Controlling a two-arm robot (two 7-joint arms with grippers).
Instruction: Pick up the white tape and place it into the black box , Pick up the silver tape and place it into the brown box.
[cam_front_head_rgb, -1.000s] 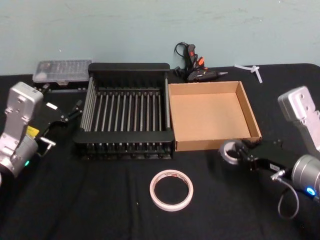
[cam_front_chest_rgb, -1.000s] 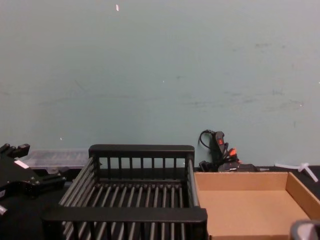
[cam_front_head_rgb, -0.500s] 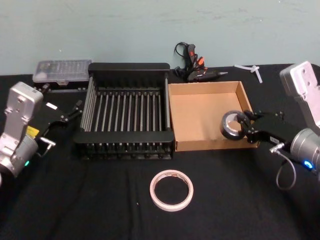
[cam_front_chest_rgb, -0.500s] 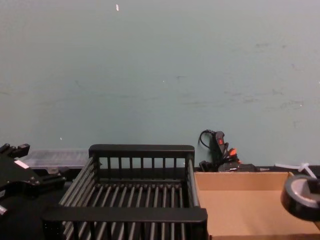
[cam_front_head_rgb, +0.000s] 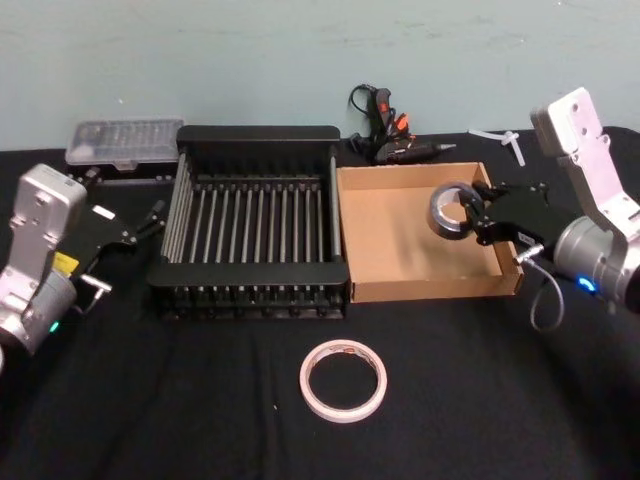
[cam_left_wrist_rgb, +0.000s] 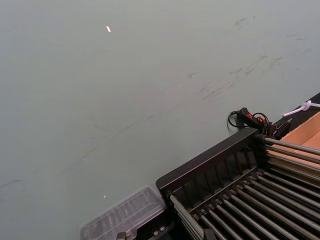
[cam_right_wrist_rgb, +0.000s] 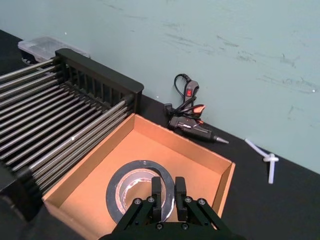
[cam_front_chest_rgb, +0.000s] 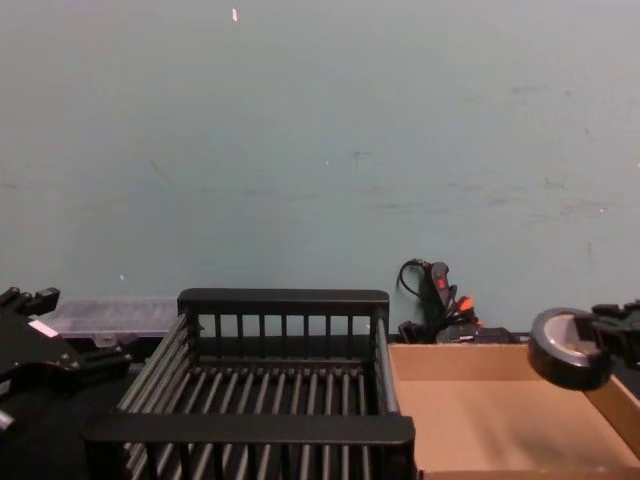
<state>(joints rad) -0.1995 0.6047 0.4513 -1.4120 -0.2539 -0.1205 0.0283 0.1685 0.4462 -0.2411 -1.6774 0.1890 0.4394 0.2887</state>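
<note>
right pincer: my right pincer (cam_right_wrist_rgb: 166, 196) is clenched on the rim of the silver tape (cam_front_head_rgb: 452, 212), carrying it in the air over the right half of the brown box (cam_front_head_rgb: 385, 222), clear of the floor of it.
left pincer: my left pincer (cam_front_head_rgb: 152, 214) is parked at the left of the bench (cam_front_head_rgb: 180, 400), beside the black box (cam_front_head_rgb: 253, 133); its fingers are wide open.
white tape: the white tape (cam_front_head_rgb: 343, 380) lies flat on the bench in front of both boxes, untouched, well apart from either pincer.
risk 1: grip is only on one edge of the roll, so it may swing or slip as I let go; likely lands on edge and rolls.
risk 2: roll hangs near the right wall of the box; releasing too far right could catch the wall and tip it out onto the bench.
risk 3: low cardboard walls, light box; a bump from my pincer coming down could shove it.
around: glue gun (cam_front_head_rgb: 395, 140) with its cord behind the brown box, clear plastic case (cam_front_head_rgb: 124, 141) left of the black box, by its back corner, small white piece (cam_front_head_rgb: 507, 140) at far right.
in the way: nothing between the roll and the box floor; the drop looks open.
</note>
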